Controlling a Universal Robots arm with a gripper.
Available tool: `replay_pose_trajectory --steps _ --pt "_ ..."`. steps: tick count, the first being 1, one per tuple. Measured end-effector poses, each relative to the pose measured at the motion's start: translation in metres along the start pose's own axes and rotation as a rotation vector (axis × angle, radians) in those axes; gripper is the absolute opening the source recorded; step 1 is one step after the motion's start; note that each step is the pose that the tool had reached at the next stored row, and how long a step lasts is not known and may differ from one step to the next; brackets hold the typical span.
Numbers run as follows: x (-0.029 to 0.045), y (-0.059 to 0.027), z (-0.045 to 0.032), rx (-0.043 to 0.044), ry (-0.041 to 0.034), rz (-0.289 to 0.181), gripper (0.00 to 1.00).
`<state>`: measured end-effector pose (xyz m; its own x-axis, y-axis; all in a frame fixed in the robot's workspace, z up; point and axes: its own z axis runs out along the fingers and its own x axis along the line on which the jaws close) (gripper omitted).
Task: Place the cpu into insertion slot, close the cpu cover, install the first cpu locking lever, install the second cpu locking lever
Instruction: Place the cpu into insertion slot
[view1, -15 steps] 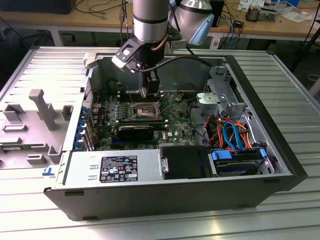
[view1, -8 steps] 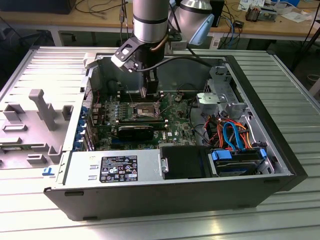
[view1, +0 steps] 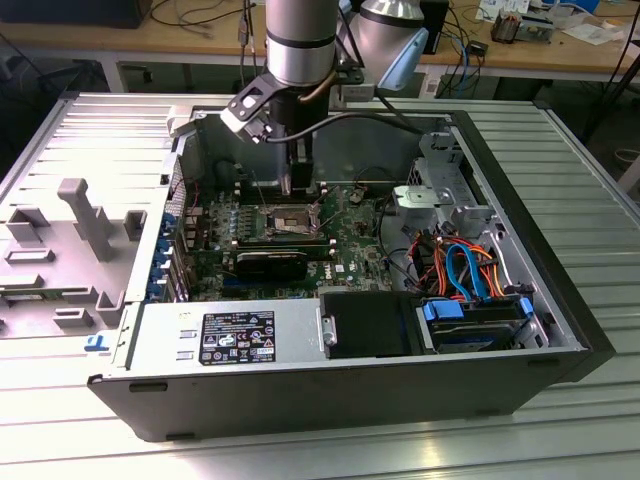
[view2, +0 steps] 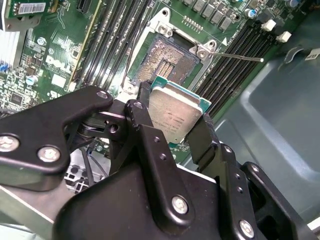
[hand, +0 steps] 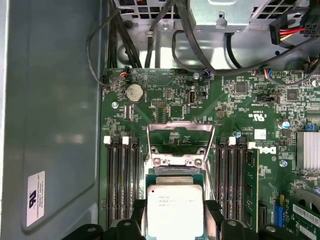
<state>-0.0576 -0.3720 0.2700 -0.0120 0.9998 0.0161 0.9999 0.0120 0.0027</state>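
Second wrist view: claw clamped on the cpu, near the open insertion slot. Cpu cover stands raised. Exterior view: memory slots border the slot at six o'clock.

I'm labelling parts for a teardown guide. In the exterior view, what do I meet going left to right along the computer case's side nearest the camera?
Grey plastic part beside the case → silver power supply with label → black block → drive with blue handle.
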Motion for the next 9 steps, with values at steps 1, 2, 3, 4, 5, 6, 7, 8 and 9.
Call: replay_pose_trajectory --steps 1,2,3,4,5,6,7,8,9 --pt "0.0 0.0 0.0001 -0.0003 -0.0001 0.015 0.55" --pt "0.0 0.0 0.0002 -0.0004 0.0 0.022 0.55" --pt "0.0 0.0 0.0003 -0.0005 -0.0001 0.03 0.55" --pt "0.0 0.0 0.0003 -0.0005 -0.0001 0.035 0.55" --pt "0.0 0.0 0.0003 -0.0007 -0.0001 0.042 0.55" --pt "0.0 0.0 0.0004 -0.0008 -0.0002 0.05 0.55" --pt "0.0 0.0 0.0005 -0.0009 -0.0002 0.056 0.55" --pt "0.0 0.0 0.0005 -0.001 -0.0001 0.063 0.55" --pt "0.0 0.0 0.0006 -0.0012 -0.0002 0.071 0.55"
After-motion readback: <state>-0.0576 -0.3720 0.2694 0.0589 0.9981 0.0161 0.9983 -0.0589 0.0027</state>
